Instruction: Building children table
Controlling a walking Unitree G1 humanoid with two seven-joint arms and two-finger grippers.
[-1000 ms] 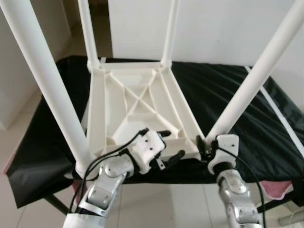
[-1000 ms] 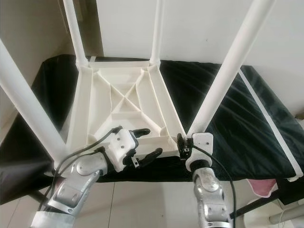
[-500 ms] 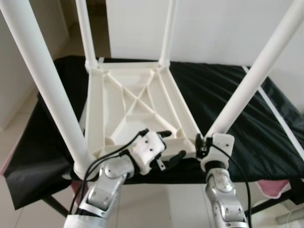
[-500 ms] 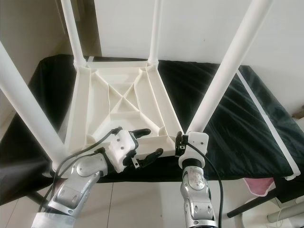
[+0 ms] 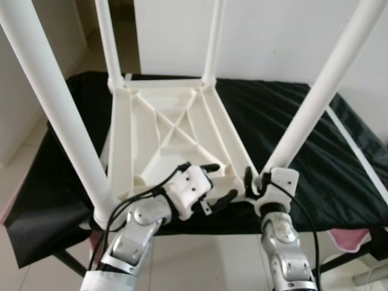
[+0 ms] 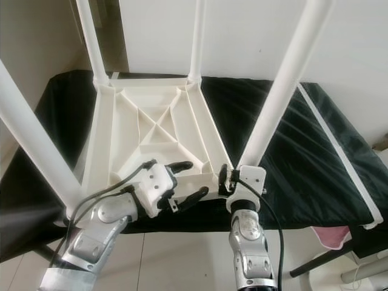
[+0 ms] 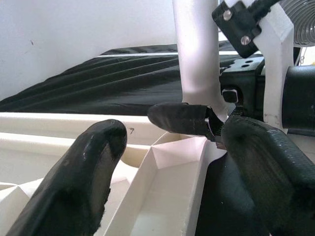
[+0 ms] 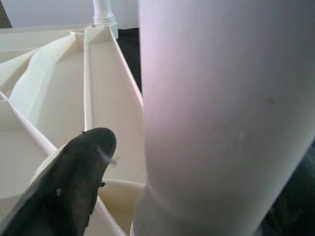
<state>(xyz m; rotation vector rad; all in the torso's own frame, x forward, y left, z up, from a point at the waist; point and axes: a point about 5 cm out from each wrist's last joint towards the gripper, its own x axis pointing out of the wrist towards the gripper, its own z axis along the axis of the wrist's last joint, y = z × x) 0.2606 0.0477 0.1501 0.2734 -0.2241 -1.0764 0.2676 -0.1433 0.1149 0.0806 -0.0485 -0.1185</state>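
The right end effector (image 6: 229,179) is seen in the lower centre of the frame, open around the base of the near right leg (image 6: 279,97), where the leg enters the corner socket. The left end effector (image 6: 185,180) is held released, its fingers (image 7: 88,172) spread over the near rim of the tabletop (image 6: 151,130). The tabletop is laid upside down on the bench (image 6: 291,139), which is covered with a black cloth, and four white legs are standing up from its corners. The step in hand is judged to be the seating of this last leg. A firm push or twist downward is probably needed next, while the frame is steadied.
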